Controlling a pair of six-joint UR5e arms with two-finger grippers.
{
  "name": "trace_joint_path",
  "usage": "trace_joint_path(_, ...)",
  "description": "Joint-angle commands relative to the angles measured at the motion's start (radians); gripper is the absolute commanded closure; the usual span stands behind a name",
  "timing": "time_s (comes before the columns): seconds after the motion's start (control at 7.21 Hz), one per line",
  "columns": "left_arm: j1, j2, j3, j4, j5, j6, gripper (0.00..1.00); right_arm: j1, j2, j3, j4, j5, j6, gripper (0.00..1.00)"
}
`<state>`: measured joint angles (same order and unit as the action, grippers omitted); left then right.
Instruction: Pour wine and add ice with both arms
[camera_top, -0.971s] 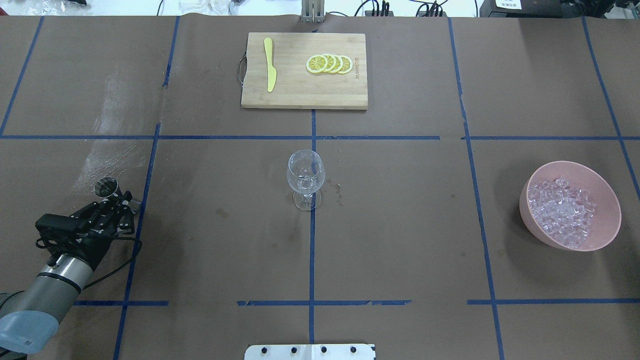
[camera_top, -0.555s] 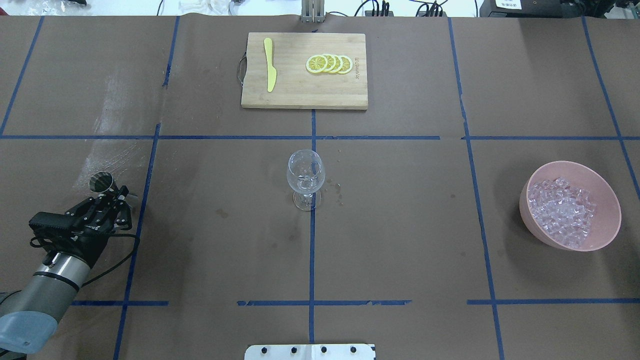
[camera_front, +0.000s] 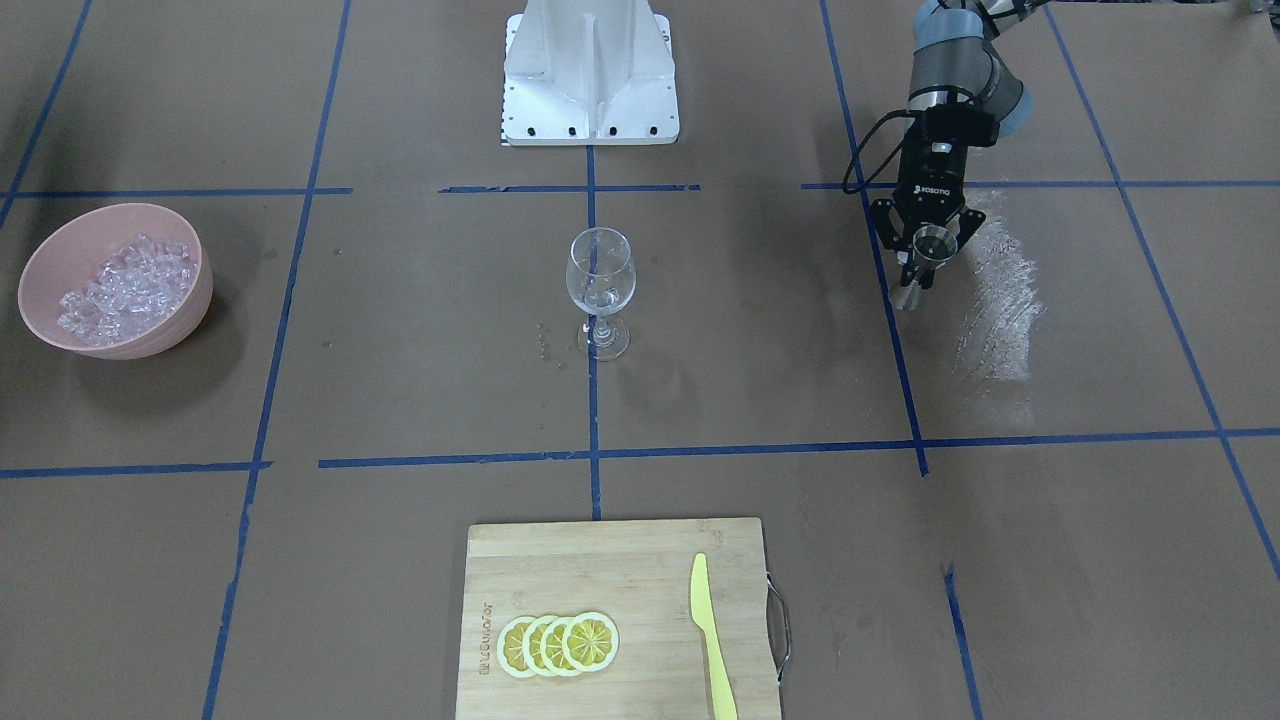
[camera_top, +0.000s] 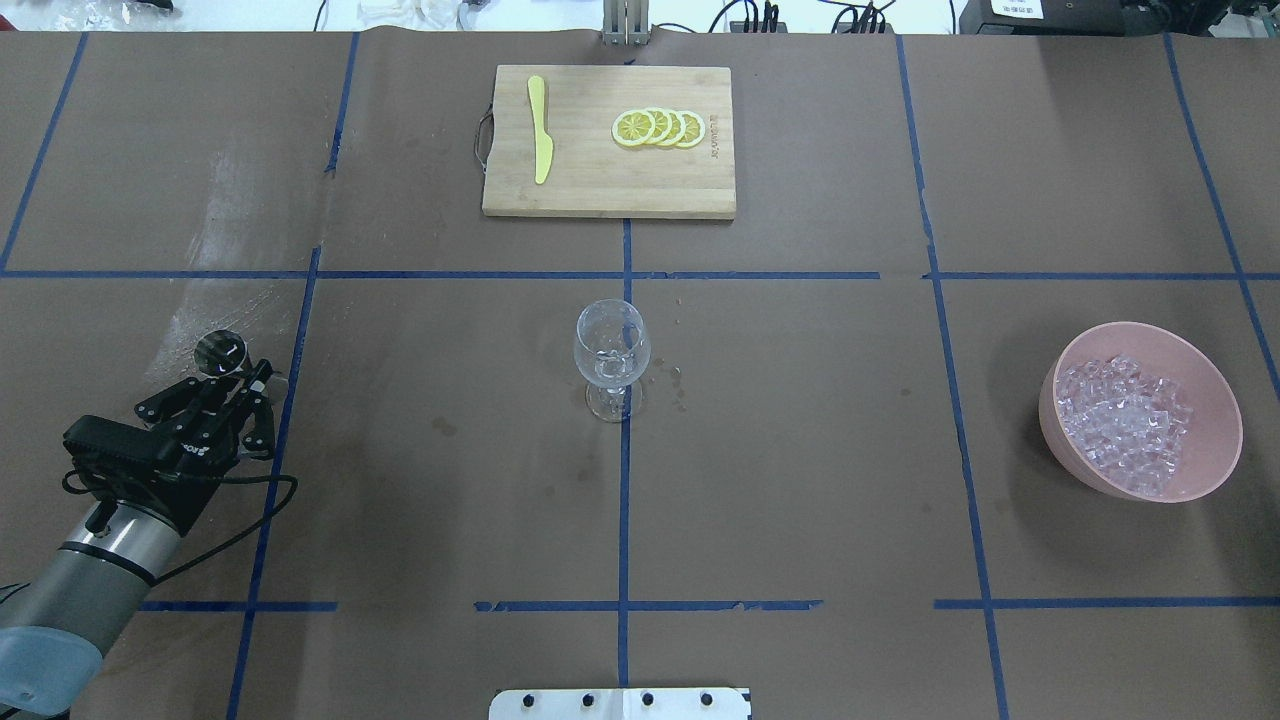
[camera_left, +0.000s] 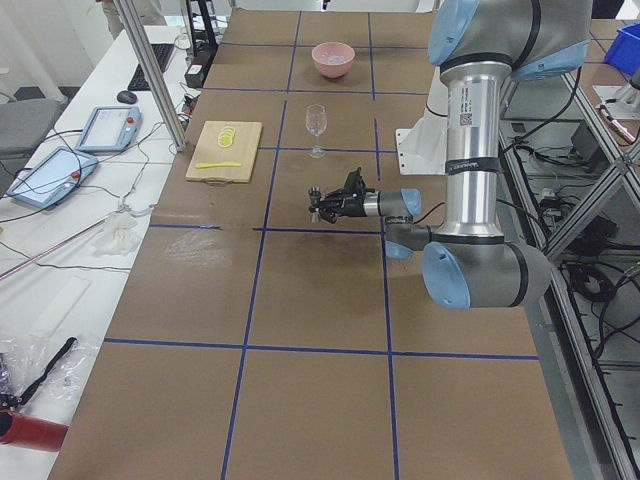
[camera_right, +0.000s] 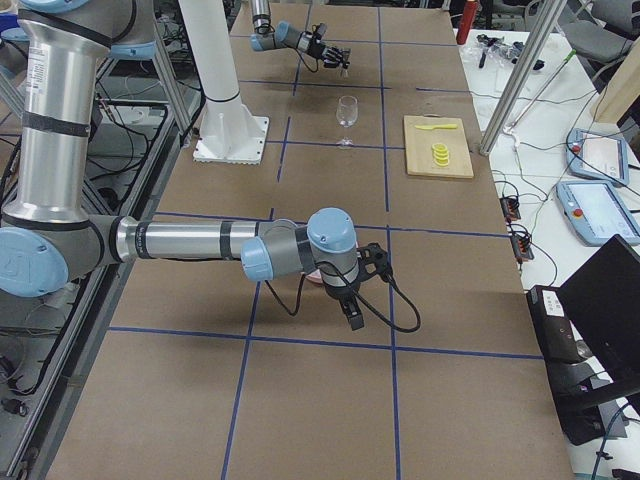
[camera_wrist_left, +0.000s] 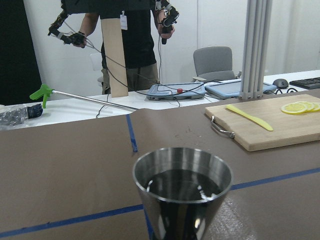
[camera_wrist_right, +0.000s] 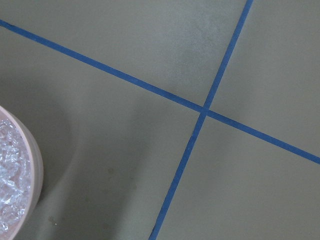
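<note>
My left gripper (camera_top: 238, 378) is shut on a small metal cup (camera_top: 220, 352) at the table's left side. It holds the cup upright, low over the table. In the left wrist view the cup (camera_wrist_left: 182, 192) holds dark liquid. An empty clear wine glass (camera_top: 611, 350) stands at the table's centre, far to the right of the cup. A pink bowl (camera_top: 1052, 425) at the right holds a heap of clear ice (camera_top: 1125, 420). My right gripper (camera_right: 352, 312) shows only in the exterior right view, pointing down beside the bowl. It is open.
A wooden cutting board (camera_top: 600, 195) lies at the far middle with a yellow knife (camera_top: 540, 130) and lemon slices (camera_top: 660, 128). The white pedestal (camera_front: 590, 60) stands at the near edge. A pale smear (camera_top: 225, 290) marks the table beyond the cup.
My left gripper and the cup have shifted a little farther from the robot and slightly to the right. The glass and the bowl have not moved.
</note>
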<state>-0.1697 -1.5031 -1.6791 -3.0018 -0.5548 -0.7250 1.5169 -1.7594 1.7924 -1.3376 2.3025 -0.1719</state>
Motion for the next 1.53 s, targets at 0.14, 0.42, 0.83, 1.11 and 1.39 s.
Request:
trace_joint_path(0.14, -0.014, -0.097, -0.074, -0.043, -0.135, 0.208, 1.0, 0.017, -0.005, -0.001, 0.0, 0.0, 0.0, 0.0)
trace_joint_path(0.42, -0.013, -0.176, -0.08, -0.025, -0.148, 0.324, 1.0, 0.025, -0.021, 0.001, 0.0, 0.0, -0.001, 0.0)
trace_joint_path(0.83, -0.013, -0.306, -0.082, 0.182, -0.148, 0.355, 1.0, 0.034, -0.057, -0.002, 0.052, 0.0, 0.003, 0.0)
trace_joint_path(1.11, -0.013, -0.397, -0.088, 0.347, -0.148, 0.381, 1.0, 0.04, -0.06, -0.004, 0.052, 0.0, 0.003, 0.0)
trace_joint_path(1.39, -0.014, -0.46, -0.109, 0.505, -0.148, 0.383, 1.0, 0.048, -0.061, -0.004, 0.052, 0.0, 0.003, 0.0)
